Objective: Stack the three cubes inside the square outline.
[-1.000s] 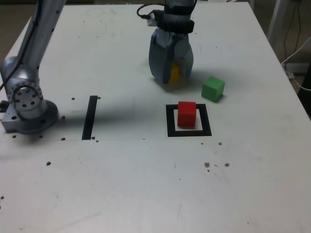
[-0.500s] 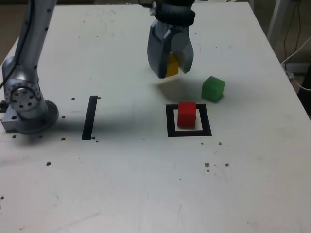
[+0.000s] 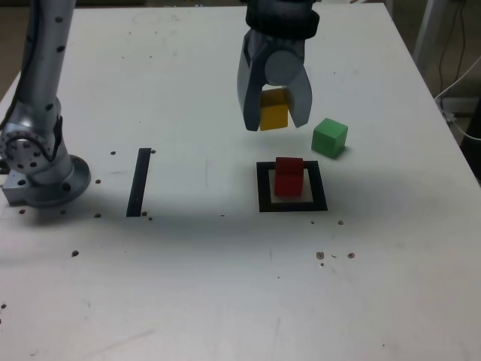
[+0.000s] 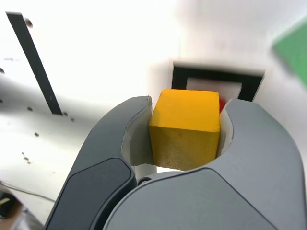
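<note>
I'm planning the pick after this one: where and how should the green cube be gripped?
Probably best from above, jaws closing on two opposite upright faces of the green cube. It sits flat on the table, turned cornerwise in the exterior view, so the gripper should likely twist to match those faces. The flat, parallel sides suit the jaws.

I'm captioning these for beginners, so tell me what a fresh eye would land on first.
Probably the yellow cube, gripped in the tool above the table. Next, the red cube inside the black square outline. Then the green cube, on the table just beyond the outline, towards the exterior view's right.
</note>
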`<move>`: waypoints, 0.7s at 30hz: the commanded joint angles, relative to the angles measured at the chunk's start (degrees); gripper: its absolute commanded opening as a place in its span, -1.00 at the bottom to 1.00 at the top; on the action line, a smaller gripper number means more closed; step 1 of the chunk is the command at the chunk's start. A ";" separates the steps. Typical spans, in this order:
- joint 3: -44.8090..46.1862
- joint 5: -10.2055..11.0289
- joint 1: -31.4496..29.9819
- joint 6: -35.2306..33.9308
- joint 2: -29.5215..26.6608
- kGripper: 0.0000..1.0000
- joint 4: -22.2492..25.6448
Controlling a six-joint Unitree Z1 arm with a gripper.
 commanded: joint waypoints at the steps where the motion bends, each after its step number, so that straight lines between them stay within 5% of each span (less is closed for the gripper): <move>1: -1.13 -0.68 -1.52 0.08 -0.18 -0.56 0.98; 11: -3.46 -3.23 -4.99 0.08 1.70 -0.56 2.82; 21: -5.62 -2.98 -6.97 0.27 4.94 -0.56 2.48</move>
